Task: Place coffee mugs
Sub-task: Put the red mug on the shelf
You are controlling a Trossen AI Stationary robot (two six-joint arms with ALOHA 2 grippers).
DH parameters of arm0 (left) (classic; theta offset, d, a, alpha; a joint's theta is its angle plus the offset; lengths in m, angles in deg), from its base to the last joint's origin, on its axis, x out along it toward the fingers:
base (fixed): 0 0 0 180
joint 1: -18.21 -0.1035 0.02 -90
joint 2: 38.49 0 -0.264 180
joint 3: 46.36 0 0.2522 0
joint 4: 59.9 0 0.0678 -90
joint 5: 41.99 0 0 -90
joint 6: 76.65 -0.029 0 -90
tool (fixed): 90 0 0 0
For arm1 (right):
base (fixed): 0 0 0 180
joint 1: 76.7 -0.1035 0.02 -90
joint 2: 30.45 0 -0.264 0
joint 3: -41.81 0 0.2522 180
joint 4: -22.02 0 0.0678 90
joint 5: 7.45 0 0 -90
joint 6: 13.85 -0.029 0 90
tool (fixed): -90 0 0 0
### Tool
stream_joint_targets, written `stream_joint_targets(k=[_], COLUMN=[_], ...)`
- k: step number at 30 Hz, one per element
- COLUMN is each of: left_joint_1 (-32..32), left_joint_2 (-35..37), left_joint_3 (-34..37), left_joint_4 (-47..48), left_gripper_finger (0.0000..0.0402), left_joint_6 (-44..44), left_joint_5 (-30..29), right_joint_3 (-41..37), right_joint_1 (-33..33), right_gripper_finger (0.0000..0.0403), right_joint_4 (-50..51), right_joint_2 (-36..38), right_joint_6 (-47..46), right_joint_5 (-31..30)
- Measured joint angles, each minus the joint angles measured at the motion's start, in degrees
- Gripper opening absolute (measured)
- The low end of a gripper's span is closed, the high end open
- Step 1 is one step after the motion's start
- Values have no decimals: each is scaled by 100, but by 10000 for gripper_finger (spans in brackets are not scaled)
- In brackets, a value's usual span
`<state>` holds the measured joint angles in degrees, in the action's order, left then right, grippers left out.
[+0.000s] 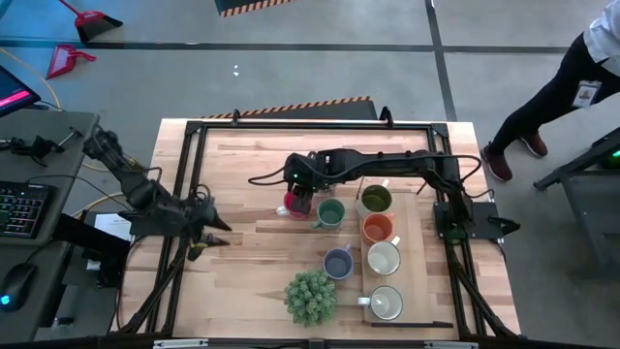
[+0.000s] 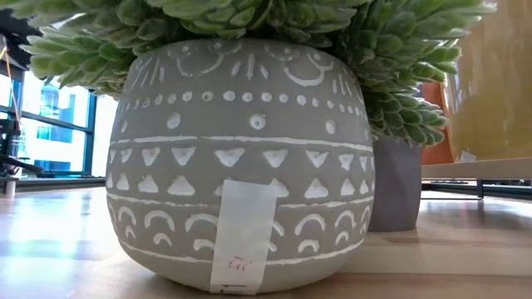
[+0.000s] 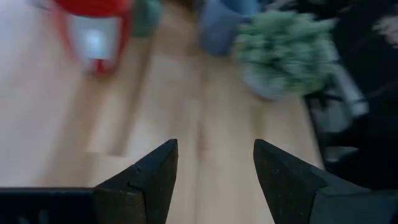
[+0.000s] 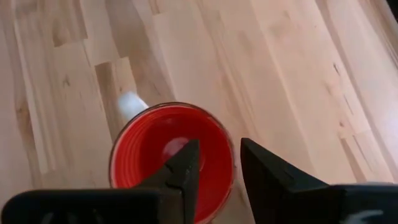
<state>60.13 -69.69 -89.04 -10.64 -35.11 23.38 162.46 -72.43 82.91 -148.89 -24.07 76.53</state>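
My right gripper [image 1: 296, 199] reaches across to the table's middle and is part open at a red mug [image 4: 171, 155], which has a white part sticking out at its far side. A green mug [image 1: 330, 211] stands right next to it. An olive green mug [image 1: 375, 200], an orange mug [image 1: 377, 229] and two white mugs [image 1: 384, 258] [image 1: 386, 302] form a column on a paler board [image 1: 415, 242]. A blue-grey mug [image 1: 337, 262] stands left of that column. My left gripper [image 3: 214, 168] is open over bare wood near the table's left edge. My right gripper is not yet closed on the red mug's wall at the rim [image 4: 231, 163], on the side nearest the gripper. One finger [image 4: 186, 171] is inside the mug and the other outside. The fingers slant down from the table's right side. The mug is upright; I cannot tell whether its base is on the table.
A spiky green plant in a patterned grey pot [image 1: 310, 297] stands near the front edge and fills the low view [image 2: 241, 166]. A black frame [image 1: 291, 126] rims the table. A person [image 1: 572, 87] stands beyond the far right corner. Bare wood lies left of the mugs.
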Motion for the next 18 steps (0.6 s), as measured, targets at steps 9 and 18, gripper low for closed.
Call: stream_joint_targets(k=[9, 18], left_joint_1=[961, 801], left_joint_2=[-824, -2343], left_joint_3=[310, 310], left_joint_4=[-1056, -2185], left_gripper_finger=[197, 197], left_joint_6=[-209, -1036], left_joint_5=[-1030, -1137], right_joint_3=[0, 0], right_joint_1=[129, 123], right_gripper_finger=[94, 94], right_joint_4=[105, 212], right_joint_2=[-31, -174], right_joint_6=[-26, -21], right_joint_5=[207, 230])
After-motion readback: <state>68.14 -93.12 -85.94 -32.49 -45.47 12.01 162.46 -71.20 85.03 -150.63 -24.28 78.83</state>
